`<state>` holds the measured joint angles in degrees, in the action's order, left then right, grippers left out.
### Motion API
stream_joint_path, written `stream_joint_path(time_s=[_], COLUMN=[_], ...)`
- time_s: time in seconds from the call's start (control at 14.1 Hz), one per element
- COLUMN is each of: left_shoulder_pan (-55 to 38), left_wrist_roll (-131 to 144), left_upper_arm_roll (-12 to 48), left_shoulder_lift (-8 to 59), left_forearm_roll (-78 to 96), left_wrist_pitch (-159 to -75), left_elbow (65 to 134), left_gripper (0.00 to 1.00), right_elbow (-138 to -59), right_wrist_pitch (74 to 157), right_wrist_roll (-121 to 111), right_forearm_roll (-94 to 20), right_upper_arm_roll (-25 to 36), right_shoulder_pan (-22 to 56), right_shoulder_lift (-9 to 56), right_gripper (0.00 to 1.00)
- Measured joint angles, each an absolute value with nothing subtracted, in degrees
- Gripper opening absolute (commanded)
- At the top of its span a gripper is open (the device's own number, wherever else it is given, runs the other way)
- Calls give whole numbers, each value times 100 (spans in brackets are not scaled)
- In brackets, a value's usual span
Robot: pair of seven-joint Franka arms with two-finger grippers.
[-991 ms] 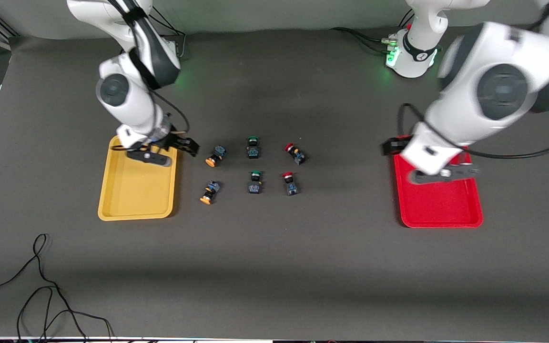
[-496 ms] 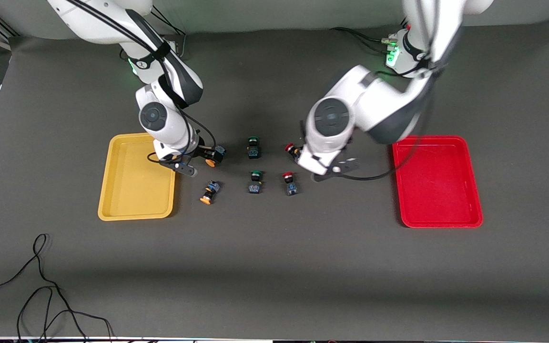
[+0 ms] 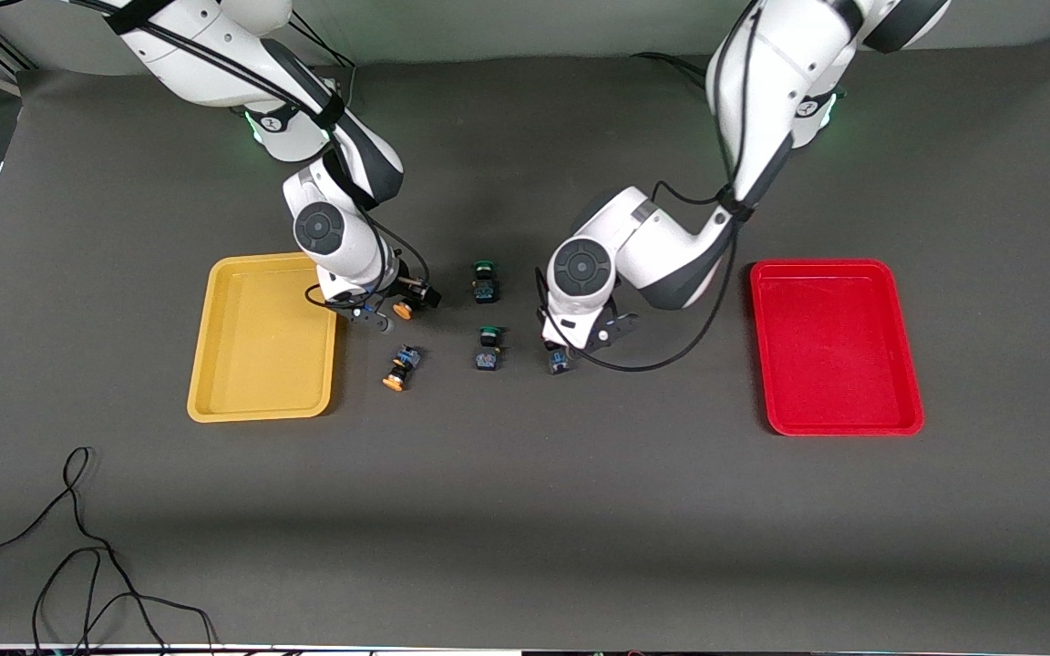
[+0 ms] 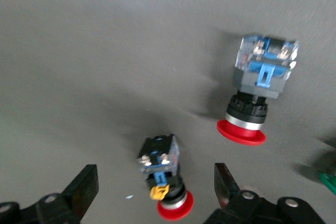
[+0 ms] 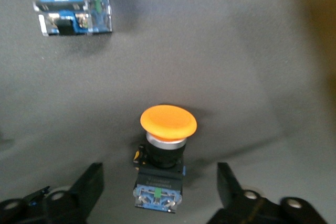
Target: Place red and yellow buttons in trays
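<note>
Gaping left gripper [image 4: 152, 187] above red button [image 4: 164, 177]

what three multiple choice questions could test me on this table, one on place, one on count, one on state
1. The yellow tray lies toward: A the left arm's end; B the right arm's end; C the table's middle.
2. Green buttons on the table: A one; B two; C four.
3. The right gripper is: A shut on the yellow tray; B shut and empty; C open around an orange button.
Answers: B, it lies at the right arm's end; B, two green caps show; C, its fingers stand apart on each side of the button.
</note>
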<state>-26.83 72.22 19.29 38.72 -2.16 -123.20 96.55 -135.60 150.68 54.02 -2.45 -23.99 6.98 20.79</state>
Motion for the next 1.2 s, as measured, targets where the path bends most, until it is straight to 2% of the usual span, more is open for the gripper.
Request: stream_joint_path(time_s=[0.14, 0.21, 0.35, 0.42, 0.57, 0.64, 0.71, 0.85, 1.06, 1.2], left_shoulder_pan=[-2734, -2754, -2771, -2771, -2773, -2781, -2789, -2790, -2744, -2548], left_wrist_roll=[7346, 7381, 7415, 7415, 7415, 7415, 7416, 7418, 7419, 7324], left_upper_arm_roll=[1929, 1929, 1929, 1928, 1928, 1929, 1929, 1926, 1888, 1878], left_shoulder_lift=[3913, 3915, 3915, 3915, 3914, 3913, 3909, 3894, 3748, 3484], left_forearm_roll=[-216, -216, -216, -217, -218, -219, -219, -219, -220, -222], left_wrist_pitch=[-12879, -13039, -13157, -13158, -13163, -13167, -13169, -13169, -12985, -12277], left_elbow=[9983, 10111, 10235, 10237, 10236, 10234, 10231, 10223, 10185, 9971], left_gripper=[96, 93, 81, 67, 20, 4, 0, 0, 0, 0], right_elbow=[-13560, -13559, -13538, -13515, -13386, -13282, -13190, -13136, -13314, -13613], right_wrist_pitch=[15071, 15075, 15081, 15071, 14711, 14309, 13912, 13335, 12951, 13005], right_wrist_roll=[5412, 5415, 5420, 5420, 5420, 5421, 5420, 5259, 4124, 3208], right_forearm_roll=[-204, -196, -189, -184, -178, -178, -178, -178, -208, -216], right_upper_arm_roll=[-2401, -2401, -2401, -2400, -2391, -2377, -2348, -2072, -1138, -448], right_shoulder_pan=[700, 700, 691, 679, 638, 606, 568, 541, 531, 514], right_shoulder_lift=[2088, 2088, 2068, 2019, 1719, 1454, 1134, 434, -203, -280], right_gripper=[13, 5, 4, 4, 4, 4, 4, 4, 4, 4])
